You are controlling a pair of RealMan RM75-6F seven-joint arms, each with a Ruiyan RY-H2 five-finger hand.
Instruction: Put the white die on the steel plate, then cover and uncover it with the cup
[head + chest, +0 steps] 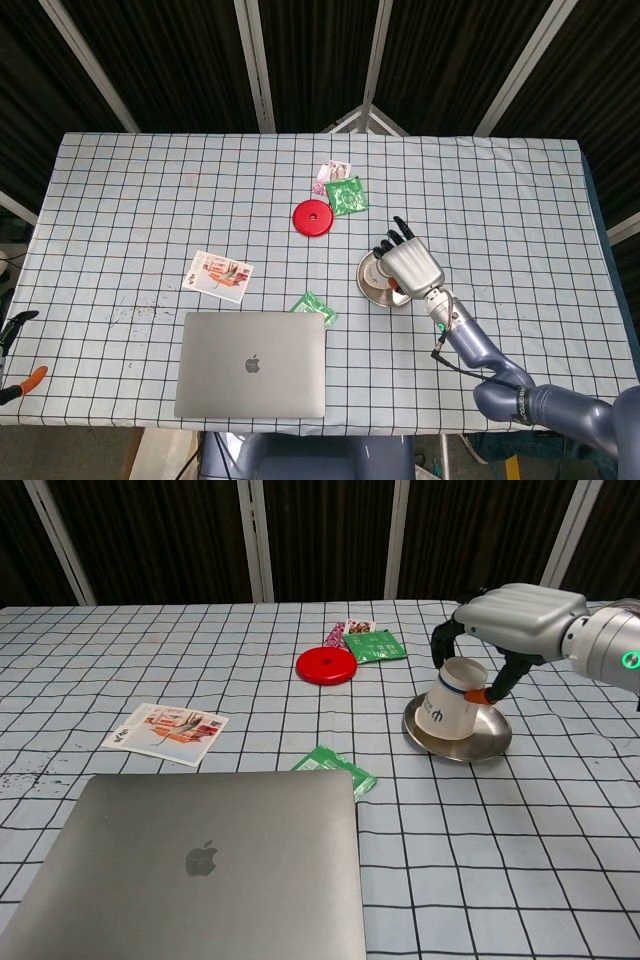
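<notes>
Right hand (520, 615) grips inverted white paper cup (450, 698) from above, fingers (441, 640) curled around its upper end. Cup tilts, rim resting on round steel plate (485, 742) right of red disc (326, 665). White die hidden.

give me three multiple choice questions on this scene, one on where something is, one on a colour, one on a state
1. Where is the paper cup?
A. on the laptop
B. on the steel plate
C. beside the red disc

2. What colour is the round disc?
A. red
B. blue
C. yellow

3. How does the cup stand?
A. upright, mouth up
B. flat on its side
C. upside down and tilted, gripped by the right hand

Answers: 1 B, its rim meets the plate; 2 A, plainly red; 3 C, its base points up towards the hand.
</notes>
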